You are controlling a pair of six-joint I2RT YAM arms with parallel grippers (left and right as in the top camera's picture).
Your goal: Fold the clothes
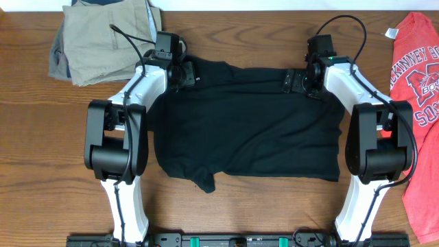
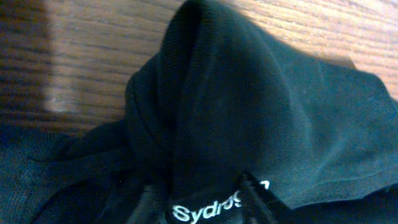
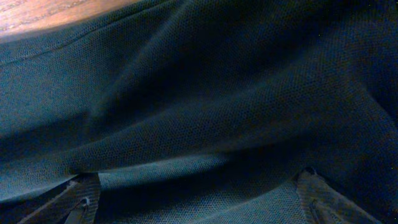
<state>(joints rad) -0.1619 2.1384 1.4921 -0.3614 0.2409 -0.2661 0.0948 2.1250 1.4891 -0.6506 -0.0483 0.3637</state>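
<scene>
Black T-shirt lies spread flat in the middle of a brown wooden tabletop, between two white and black robot arms. Its near edge is uneven, and a small flap of cloth sticks out toward the robot on the left side. The left arm and right arm reach forward along either side of the shirt and bend inward to its far edge.

The left tool sits at the far left corner of the shirt. In the left wrist view the cloth is gathered into a raised ridge that narrows down into the tool, which is partly open and closing on the fabric. White lettering, partly cut off, shows at the bottom of that view.

The right tool rests on the far right part of the shirt. In the right wrist view its two fingers stand wide apart, so it is open, with rumpled black cloth between them.

A red T-shirt with white lettering lies along the right edge of the tabletop. Folded khaki trousers sit at the far left corner, just beyond the left tool.
</scene>
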